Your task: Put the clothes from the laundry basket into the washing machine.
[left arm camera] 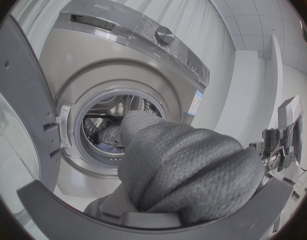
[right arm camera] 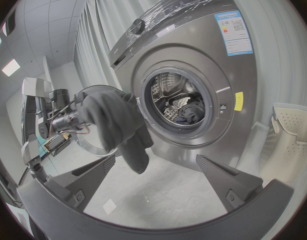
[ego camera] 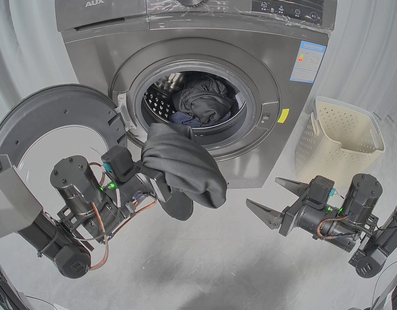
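A dark grey garment (ego camera: 185, 164) is draped over my left gripper (ego camera: 164, 187), which is shut on it just in front of and below the washing machine's round opening (ego camera: 194, 104). The cloth (left arm camera: 187, 164) hides the fingers and hangs down (right arm camera: 110, 117). Inside the drum lie dark clothes (ego camera: 203, 102) on a blue piece. My right gripper (ego camera: 263, 191) stands open and holds nothing, low on the right in front of the machine, its fingers (right arm camera: 108, 164) wide apart. The cream laundry basket (ego camera: 340, 138) stands to the right of the machine and looks empty.
The machine's round door (ego camera: 56, 113) is swung wide open to the left, close behind my left arm. Grey floor (ego camera: 224, 255) lies open in front of the machine. White curtains (ego camera: 371, 44) hang behind it.
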Tool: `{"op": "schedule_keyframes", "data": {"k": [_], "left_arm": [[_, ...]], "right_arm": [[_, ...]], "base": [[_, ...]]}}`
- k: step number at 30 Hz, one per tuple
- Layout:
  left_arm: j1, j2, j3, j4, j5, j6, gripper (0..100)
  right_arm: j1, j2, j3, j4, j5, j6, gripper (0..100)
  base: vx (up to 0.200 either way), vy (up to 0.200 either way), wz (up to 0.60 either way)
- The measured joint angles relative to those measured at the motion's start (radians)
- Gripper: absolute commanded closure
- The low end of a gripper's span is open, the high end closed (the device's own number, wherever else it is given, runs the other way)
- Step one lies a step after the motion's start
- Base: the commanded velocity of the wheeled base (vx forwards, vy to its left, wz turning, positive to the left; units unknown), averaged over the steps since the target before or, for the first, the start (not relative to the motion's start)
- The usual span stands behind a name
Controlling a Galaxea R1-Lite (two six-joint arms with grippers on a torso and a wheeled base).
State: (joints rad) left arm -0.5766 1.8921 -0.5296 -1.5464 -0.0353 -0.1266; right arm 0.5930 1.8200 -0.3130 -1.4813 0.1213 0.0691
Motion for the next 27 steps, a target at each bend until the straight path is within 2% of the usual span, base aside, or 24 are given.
{"op": "schedule_keyframes", "data": {"k": [8,12,23,27], "left_arm": [[-0.019,0.052,0.010,0.000,0.002,0.001,100],[-0.019,0.077,-0.022,0.000,-0.004,-0.001,100],[-0.017,0.166,-0.128,0.005,-0.008,0.008,100],[-0.017,0.195,-0.160,0.002,0.001,0.011,100]], "right_arm": [[-0.024,0.025,0.002,-0.008,-0.003,-0.001,0],[-0.021,0.029,0.002,-0.007,-0.019,-0.001,0],[-0.016,0.033,0.002,-0.008,-0.023,0.000,0],[-0.016,0.032,0.000,-0.008,-0.023,0.000,0]], "base": [[0.200,0.000,0.00],[0.200,0.000,0.00],[0.200,0.000,0.00],[0.000,0.000,0.00]]}}
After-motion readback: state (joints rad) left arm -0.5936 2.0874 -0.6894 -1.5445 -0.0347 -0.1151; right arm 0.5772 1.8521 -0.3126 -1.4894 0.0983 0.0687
